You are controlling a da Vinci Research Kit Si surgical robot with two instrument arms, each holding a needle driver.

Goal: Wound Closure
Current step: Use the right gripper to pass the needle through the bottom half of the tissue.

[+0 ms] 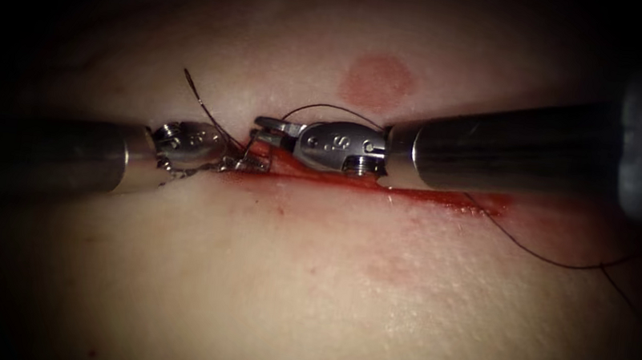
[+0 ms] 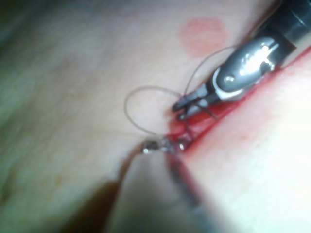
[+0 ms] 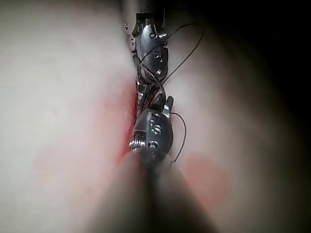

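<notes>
Two tools at cut [image 1: 416, 192], thread [image 1: 554, 261] trailing

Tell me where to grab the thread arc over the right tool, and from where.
Take the thread arc near its crest, where it lifts clear of the tissue; come from above, on the far side of the right tool, whose open jaws seem to hold nothing. Its ends drop close against that tool.
</notes>
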